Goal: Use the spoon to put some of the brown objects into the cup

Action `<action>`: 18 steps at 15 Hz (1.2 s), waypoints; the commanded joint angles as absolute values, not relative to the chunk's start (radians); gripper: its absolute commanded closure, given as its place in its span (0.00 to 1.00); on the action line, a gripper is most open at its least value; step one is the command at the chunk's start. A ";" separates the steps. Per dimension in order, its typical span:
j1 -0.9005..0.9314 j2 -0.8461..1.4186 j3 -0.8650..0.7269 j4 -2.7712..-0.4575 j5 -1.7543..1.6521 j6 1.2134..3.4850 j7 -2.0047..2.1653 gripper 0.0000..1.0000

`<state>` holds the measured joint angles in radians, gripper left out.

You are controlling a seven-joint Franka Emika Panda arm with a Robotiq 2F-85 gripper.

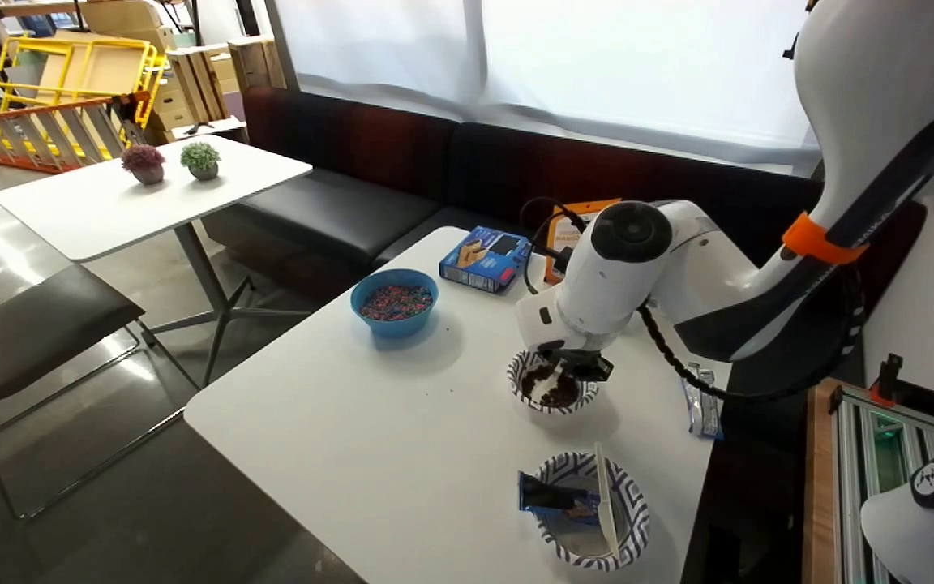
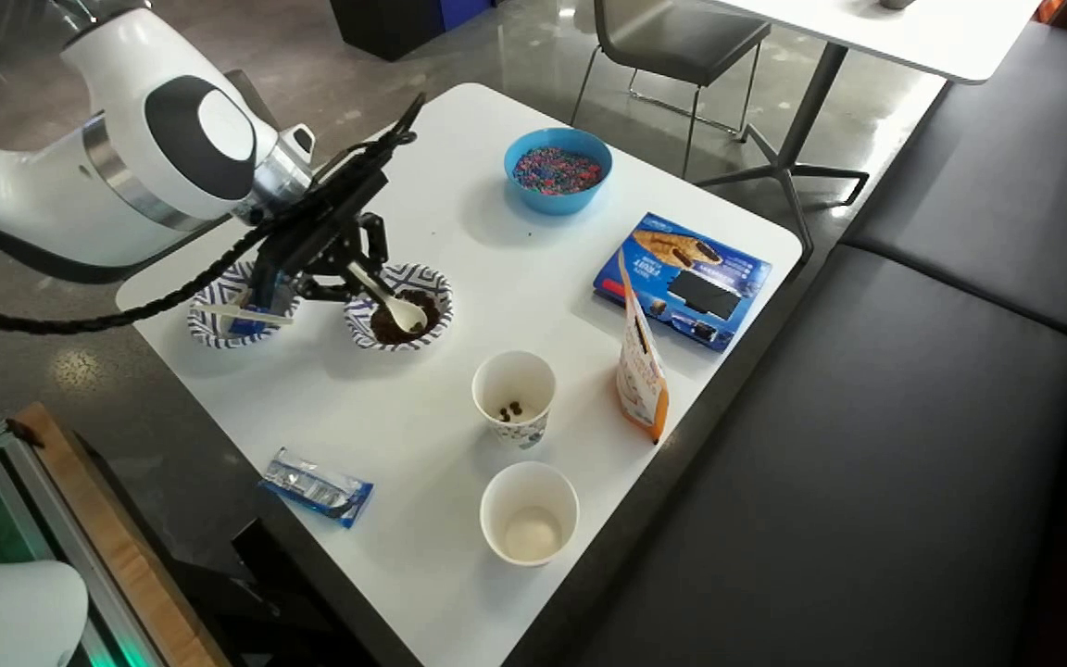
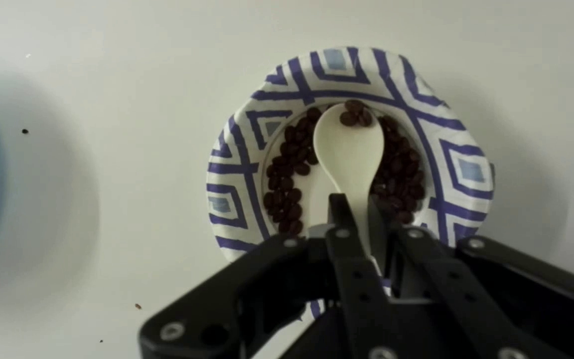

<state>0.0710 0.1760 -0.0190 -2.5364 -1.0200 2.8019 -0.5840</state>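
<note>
My gripper is shut on the handle of the pale cream spoon. It is above a small patterned bowl; the gripper also shows in both exterior views. The spoon's head is over the bowl's middle, with a few brown pieces at its tip. The other brown pieces lie around the bowl's floor on both sides of the spoon. In an exterior view, two white paper cups stand apart from the gripper: one cup holds several brown pieces, and another cup shows none.
A second patterned bowl holds a pale utensil and a blue wrapper. A blue bowl of coloured bits, a blue box, an orange-and-white bag and a silvery-blue packet are on the table.
</note>
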 commanded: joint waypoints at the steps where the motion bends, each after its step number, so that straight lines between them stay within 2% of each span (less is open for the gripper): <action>1: 0.117 0.134 -0.013 -2.552 -1.088 2.696 -0.517 0.97; 10: 0.137 0.047 0.119 -2.592 -1.069 2.474 -0.489 0.97; 18: 0.165 -0.063 0.172 -2.643 -0.994 2.319 -0.490 0.97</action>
<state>0.1434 0.0067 0.1532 -2.6017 -1.0375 2.3933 -0.5028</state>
